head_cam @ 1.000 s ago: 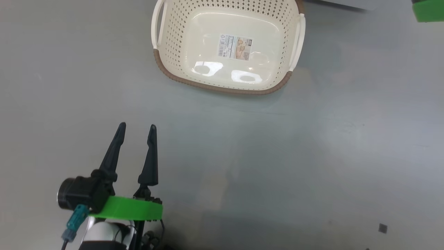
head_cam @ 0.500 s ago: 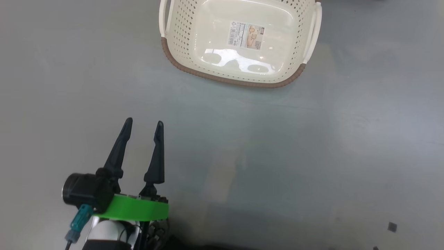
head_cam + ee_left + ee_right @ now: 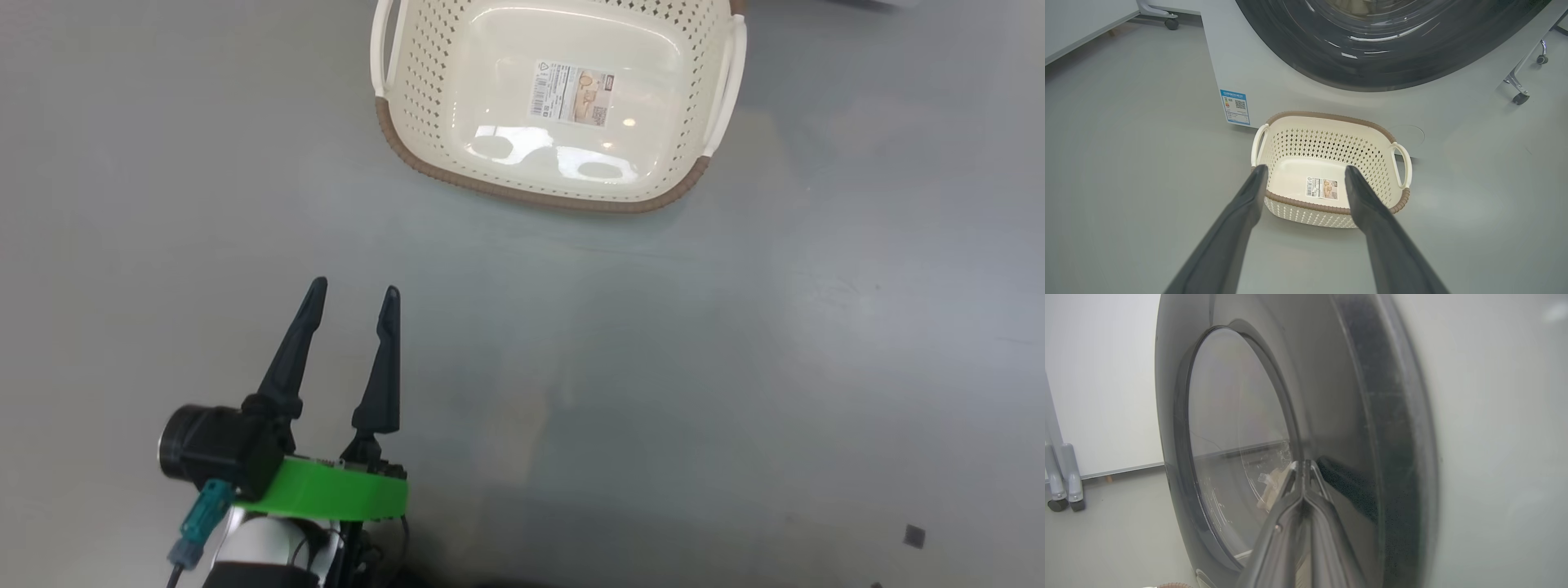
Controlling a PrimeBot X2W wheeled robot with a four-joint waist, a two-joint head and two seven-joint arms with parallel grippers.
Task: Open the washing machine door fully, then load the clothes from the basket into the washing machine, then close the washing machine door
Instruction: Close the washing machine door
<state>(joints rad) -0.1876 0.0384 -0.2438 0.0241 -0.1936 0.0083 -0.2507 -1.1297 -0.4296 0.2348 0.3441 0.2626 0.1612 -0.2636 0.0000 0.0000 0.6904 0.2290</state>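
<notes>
The cream basket stands empty on the grey floor, its label sticker bare. My left gripper hovers open high above the floor, well short of the basket, and frames the basket in the left wrist view. Behind it rises the white washing machine, its black door lying against the front. My right gripper is shut and empty, tips touching the door's dark ring beside the glass window. A pale shape shows behind the glass; whether it is the clothes I cannot tell.
A blue label sticker marks the machine's lower left corner. Wheeled frame legs stand at the right and far left of the machine. A white wall panel lies beyond the door. A small dark mark dots the floor.
The head camera has shifted, so the basket sits differently in the picture and a green band at the top right has left it. Both grippers keep their states.
</notes>
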